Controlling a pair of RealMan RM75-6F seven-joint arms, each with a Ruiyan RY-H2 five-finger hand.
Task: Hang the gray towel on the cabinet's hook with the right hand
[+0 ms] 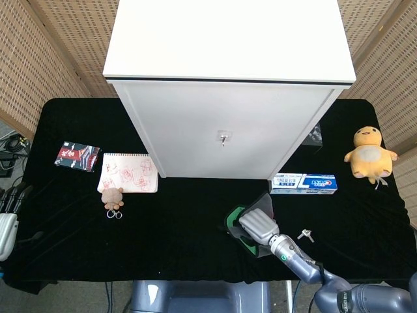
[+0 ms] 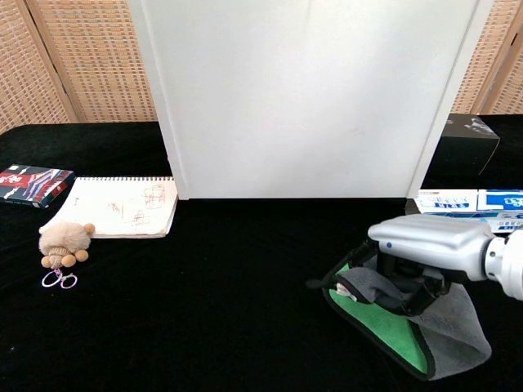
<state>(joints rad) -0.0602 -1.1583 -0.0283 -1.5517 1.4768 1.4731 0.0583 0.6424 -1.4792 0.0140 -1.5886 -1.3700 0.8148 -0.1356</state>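
The gray towel [image 2: 453, 339] with a green underside [image 1: 238, 223] hangs folded from my right hand [image 2: 425, 249], only its gripped part lifted a little off the black table in front of the cabinet. My right hand [image 1: 258, 226] grips its upper edge, fingers curled under the cloth. The white cabinet [image 1: 225, 91] stands at the table's middle back, and its small metal hook [image 1: 223, 137] sticks out of the front face, well above and left of the hand. My left hand [image 1: 6, 218] rests at the table's far left edge, holding nothing.
A toothpaste box [image 1: 304, 183] lies right of the cabinet's foot, a small metal key [image 1: 305, 235] just right of my right hand. A yellow plush duck [image 1: 369, 152] sits far right. A sketchpad [image 1: 128, 173], a fuzzy keychain [image 1: 113, 198] and a red packet [image 1: 77, 156] lie left.
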